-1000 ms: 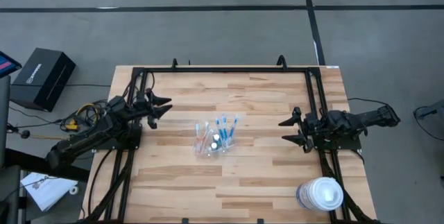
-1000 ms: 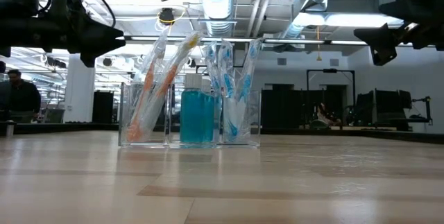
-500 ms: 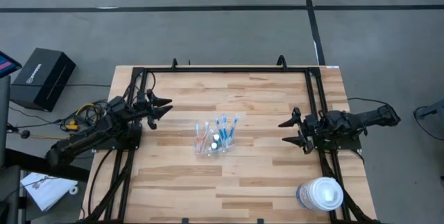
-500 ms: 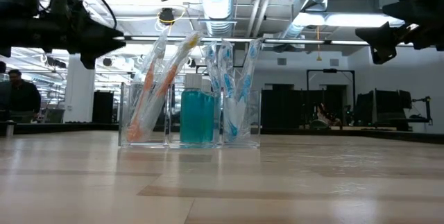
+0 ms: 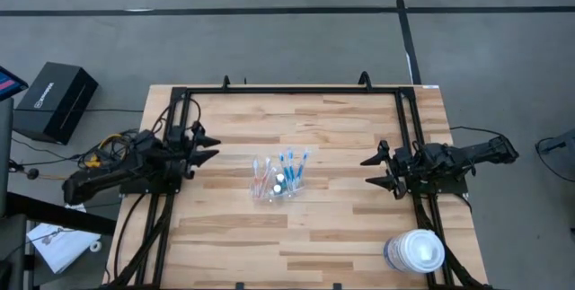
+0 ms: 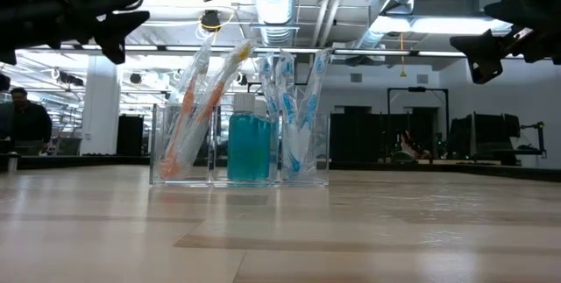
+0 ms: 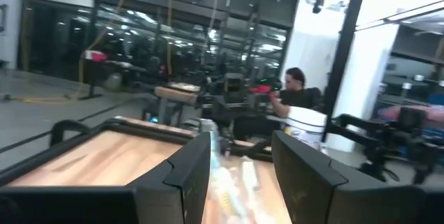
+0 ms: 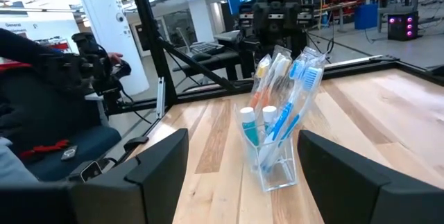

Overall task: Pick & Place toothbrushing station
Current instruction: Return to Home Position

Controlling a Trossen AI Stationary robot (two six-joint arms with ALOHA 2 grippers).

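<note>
Left pincer (image 5: 212, 146) and right pincer (image 5: 367, 171) are hovering spread and empty, well apart from the cup (image 8: 272, 177).
The cup is standing mid-worktop (image 5: 341, 227), holding leaning orange and blue toothbrushes (image 8: 295, 89) and two upright teal tubes (image 6: 250, 147); a white tub (image 5: 415, 252) is sitting near the right arm.

The clear organizer (image 5: 278, 182) with its protruding toothbrushes (image 5: 292, 166) stood mid-table, the only central obstacle; bare table (image 5: 341, 128) lay open all around it. The white lidded container (image 5: 415, 252) blocked one corner on the right side
</note>
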